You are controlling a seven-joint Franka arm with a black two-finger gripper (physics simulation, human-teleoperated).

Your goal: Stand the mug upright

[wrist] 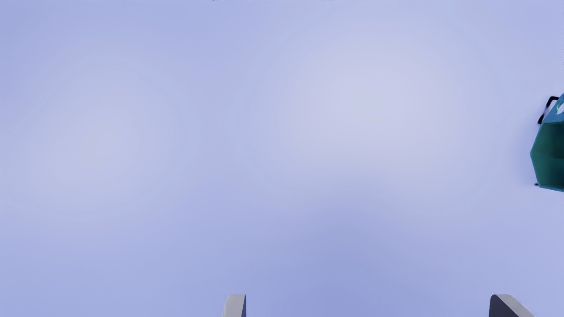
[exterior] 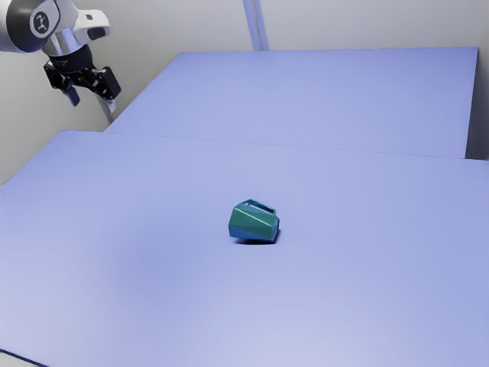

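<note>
As my gripper (exterior: 93,99) stood wide open and empty, the mug (exterior: 254,224) lay tipped on the table (exterior: 137,306), well apart toward the exterior view's right, off one finger's outer side.

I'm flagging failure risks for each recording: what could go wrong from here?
The mug sits well off to one side of the open gripper, so a straight descent would probably miss it. It lies on its side with the handle raised, which a finger might catch on the way down. Squeezed off-center, its angular body could twist or slip while being turned.
</note>
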